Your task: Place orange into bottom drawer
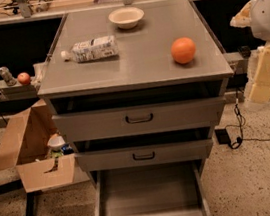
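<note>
Nearest: wide shallow grey bottom drawer, pulled out. Smooth round bright-orange orange sits near the flat grey worktop right edge. Cream gripper hangs off that edge, apart from the orange; spread wide. Advice: grasp across widest girth, lower well inside drawer.

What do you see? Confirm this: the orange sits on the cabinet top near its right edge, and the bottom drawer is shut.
Not shut: the camera view shows the bottom drawer pulled open. The orange does sit on the cabinet top near its right edge. The hand hangs beyond that edge.
</note>
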